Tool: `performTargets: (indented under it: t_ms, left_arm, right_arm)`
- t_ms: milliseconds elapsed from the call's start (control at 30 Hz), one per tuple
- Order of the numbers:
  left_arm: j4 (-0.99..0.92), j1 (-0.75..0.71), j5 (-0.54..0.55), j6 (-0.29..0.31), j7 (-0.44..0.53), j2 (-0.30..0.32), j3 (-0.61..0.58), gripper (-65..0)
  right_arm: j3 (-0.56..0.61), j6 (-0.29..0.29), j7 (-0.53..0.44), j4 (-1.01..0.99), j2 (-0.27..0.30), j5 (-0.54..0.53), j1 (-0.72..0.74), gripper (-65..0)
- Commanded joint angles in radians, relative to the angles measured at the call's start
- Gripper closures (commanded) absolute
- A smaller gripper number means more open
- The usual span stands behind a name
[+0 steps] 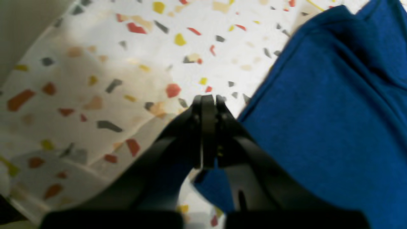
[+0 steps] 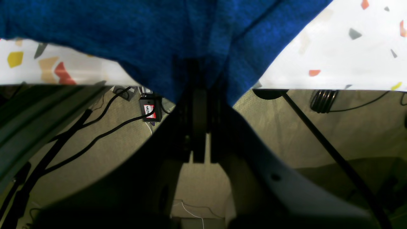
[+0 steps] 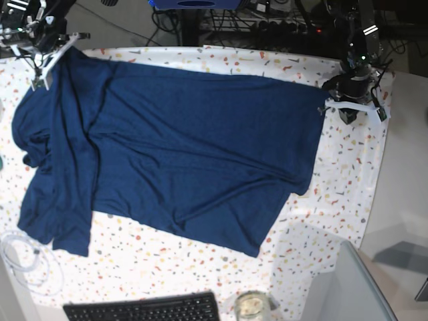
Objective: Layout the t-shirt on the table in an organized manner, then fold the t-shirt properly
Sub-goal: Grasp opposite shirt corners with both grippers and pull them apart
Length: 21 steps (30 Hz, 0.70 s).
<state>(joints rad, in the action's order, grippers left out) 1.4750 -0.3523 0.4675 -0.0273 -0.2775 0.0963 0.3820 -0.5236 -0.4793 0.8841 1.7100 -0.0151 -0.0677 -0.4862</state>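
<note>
The navy t-shirt [image 3: 180, 147] lies spread across the speckled table [image 3: 334, 194], its left part bunched in folds. My right gripper [image 3: 57, 57] is at the far left corner, shut on the t-shirt [image 2: 203, 38], whose cloth hangs over the fingertips past the table [image 2: 343, 54] edge. My left gripper [image 3: 332, 105] is at the far right, its jaws shut and empty above the table just beside the t-shirt's edge; the t-shirt [image 1: 324, 121] runs off to the right and under the fingers. The shirt's far edge runs from the right gripper toward the left one.
A black keyboard [image 3: 140, 309] and a glass jar [image 3: 251, 306] sit at the near edge, and a white cable [image 3: 27, 257] coils at the near left. A plain grey surface [image 3: 354, 287] adjoins the near right corner. Black cables [image 2: 95, 133] cross the floor below the table edge.
</note>
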Motion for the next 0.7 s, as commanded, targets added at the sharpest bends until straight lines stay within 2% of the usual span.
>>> performTargets:
  t_ms: [0,267,333,467,533,667]
  left_arm:
    - [0.014,0.002,-0.002,0.002,0.022,0.007,0.002,0.0]
    - [0.014,0.019,-0.002,0.002,0.022,0.003,-0.010,0.0]
    - [0.013,0.035,-0.002,0.002,0.021,0.000,-0.015,0.0]
    - [-0.009,0.063,-0.002,0.002,0.022,0.004,-0.053,0.0]
    - [-0.024,0.072,-0.002,0.002,0.022,0.001,-0.067,0.0]
    - [-0.115,0.114,-0.003,0.002,0.024,0.006,-0.099,0.0]
  right_arm:
    - [0.001,0.000,-0.010,0.012,0.005,-0.004,0.005,0.0]
    - [-0.008,0.008,-0.003,0.018,0.008,0.001,0.017,-1.2]
    - [-0.023,0.008,0.016,0.023,0.008,0.003,0.017,-6.9]
    - [-0.085,0.008,0.039,0.078,0.005,0.003,0.017,-27.0]
    - [-0.122,0.008,0.024,0.106,0.005,-0.001,0.025,-29.9]
    - [-0.171,0.008,-0.107,0.045,0.020,0.003,0.126,-29.7]
